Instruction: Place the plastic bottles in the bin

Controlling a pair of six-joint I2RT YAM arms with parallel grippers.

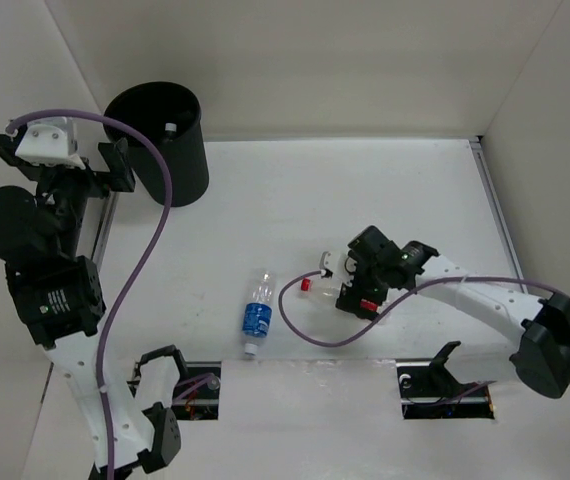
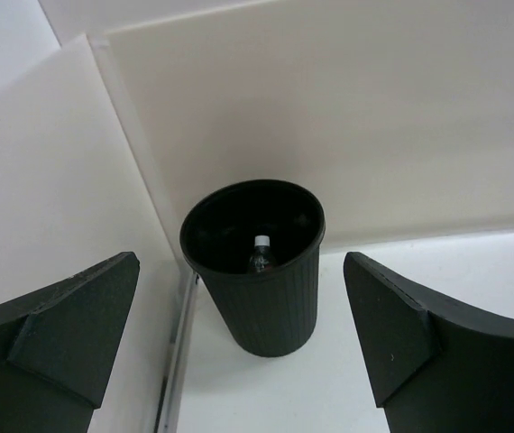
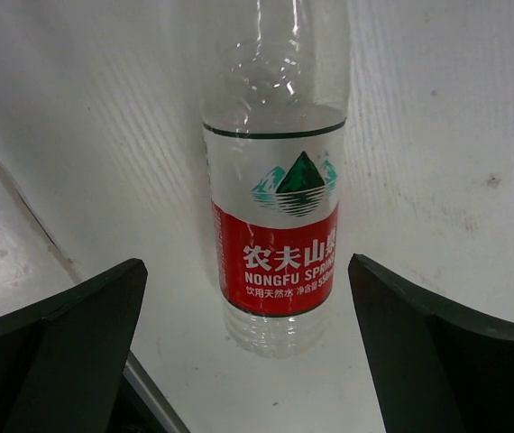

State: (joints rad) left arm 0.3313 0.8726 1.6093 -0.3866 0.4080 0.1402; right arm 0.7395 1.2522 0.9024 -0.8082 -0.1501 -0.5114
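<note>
Right tool [image 3: 245, 271]: wide open, empty; red-label bottle [image 3: 275, 244] lies on the desk [image 3: 437, 135], centred between its fingers [image 3: 68, 334]. We judge the pickup in hand; next we descend, close, carry to the bin [image 2: 266, 307]

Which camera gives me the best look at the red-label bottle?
The right wrist view: the red-label bottle fills it, label readable, between the fingers of the open right gripper. The top external view shows only its red cap end beside that gripper. The left wrist view misses it.
</note>
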